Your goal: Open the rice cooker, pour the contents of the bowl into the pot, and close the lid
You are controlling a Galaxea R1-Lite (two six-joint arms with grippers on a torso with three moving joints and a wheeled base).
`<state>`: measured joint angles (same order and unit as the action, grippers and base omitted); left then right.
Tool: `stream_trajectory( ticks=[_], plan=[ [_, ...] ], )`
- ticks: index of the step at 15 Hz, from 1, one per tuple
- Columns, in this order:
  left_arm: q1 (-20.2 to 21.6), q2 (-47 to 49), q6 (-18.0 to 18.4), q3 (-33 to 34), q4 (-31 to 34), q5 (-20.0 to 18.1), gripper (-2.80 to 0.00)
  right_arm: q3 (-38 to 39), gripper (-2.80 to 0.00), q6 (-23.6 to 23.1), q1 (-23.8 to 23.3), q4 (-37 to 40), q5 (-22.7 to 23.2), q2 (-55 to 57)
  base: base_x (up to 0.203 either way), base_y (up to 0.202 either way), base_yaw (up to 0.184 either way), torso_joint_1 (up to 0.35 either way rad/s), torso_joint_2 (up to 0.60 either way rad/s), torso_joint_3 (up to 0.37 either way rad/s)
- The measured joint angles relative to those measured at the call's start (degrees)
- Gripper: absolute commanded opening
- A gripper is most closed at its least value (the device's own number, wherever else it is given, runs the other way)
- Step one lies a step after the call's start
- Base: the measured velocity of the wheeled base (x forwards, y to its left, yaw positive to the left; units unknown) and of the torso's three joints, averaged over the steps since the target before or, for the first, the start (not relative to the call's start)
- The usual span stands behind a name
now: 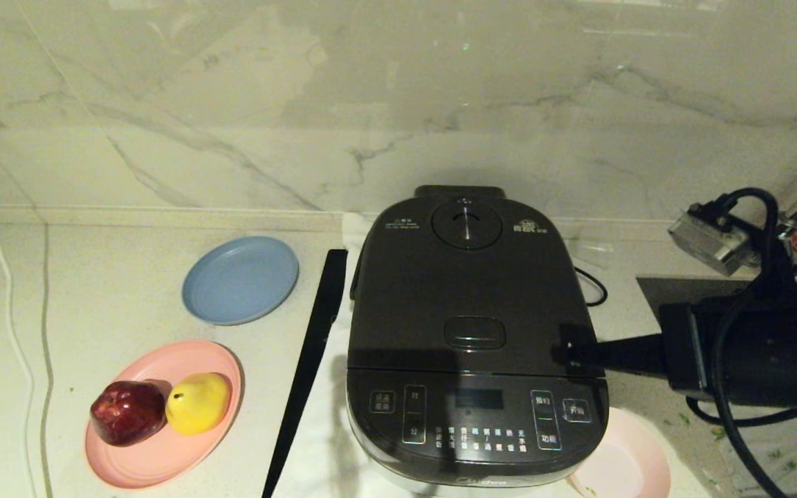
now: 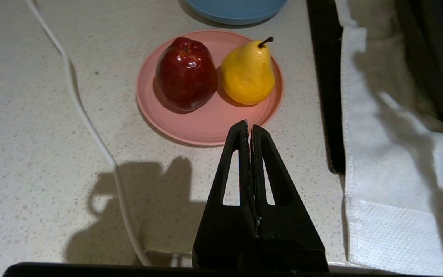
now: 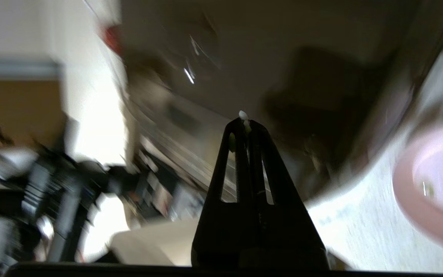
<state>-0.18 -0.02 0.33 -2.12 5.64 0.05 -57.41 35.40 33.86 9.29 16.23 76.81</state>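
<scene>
The dark rice cooker (image 1: pixel 474 422) stands mid-counter with its lid (image 1: pixel 468 277) down, so the pot is hidden. My right gripper (image 1: pixel 566 353) is shut and its tip is moving above the lid's right front edge, beside the release button (image 1: pixel 474 332). In the right wrist view the right gripper (image 3: pixel 247 122) has a few white and green grains (image 3: pixel 243 114) stuck to its tips. The pale pink bowl (image 1: pixel 630 460) sits at the cooker's front right, also seen as the bowl (image 3: pixel 433 181), nearly empty. My left gripper (image 2: pixel 249 129) is shut, empty, above the counter near the pink plate.
A blue plate (image 1: pixel 241 279) and a pink plate (image 1: pixel 163 456) with a red apple (image 1: pixel 127 411) and a yellow pear (image 1: pixel 198 402) lie left of the cooker. A long black strip (image 1: pixel 308 360) lies along a white cloth (image 2: pixel 383 192). A white cable (image 1: pixel 4 290) runs at far left. The marble wall stands behind.
</scene>
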Motion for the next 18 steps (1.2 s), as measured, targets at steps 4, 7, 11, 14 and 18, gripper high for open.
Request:
stream_trajectory(
  ticks=[4,7,11,14,18],
  plan=[
    [0.0,0.0,0.0,0.0,0.0,0.0,-2.8,-6.9,-2.8,-0.1,-4.3,0.0,-2.7,-4.2,0.0,0.0,0.0,0.0,0.0,0.0],
    [0.0,0.0,0.0,0.0,0.0,0.0,-2.8,-7.7,-2.8,-3.7,-7.4,0.1,-7.3,-8.2,0.0,0.0,0.0,0.0,0.0,0.0],
    [0.0,0.0,0.0,0.0,0.0,0.0,-2.8,-5.1,-2.8,-11.4,-8.4,5.3,-26.8,-14.4,0.0,0.0,0.0,0.0,0.0,0.0],
    [0.0,0.0,0.0,0.0,0.0,0.0,-2.8,-0.8,-2.8,-16.4,-9.2,8.8,-42.9,-22.5,0.0,0.0,0.0,0.0,0.0,0.0],
    [0.0,0.0,0.0,0.0,0.0,0.0,-2.8,10.7,-2.8,-23.1,-19.9,9.9,-50.2,-37.4,0.0,0.0,0.0,0.0,0.0,0.0]
  ],
)
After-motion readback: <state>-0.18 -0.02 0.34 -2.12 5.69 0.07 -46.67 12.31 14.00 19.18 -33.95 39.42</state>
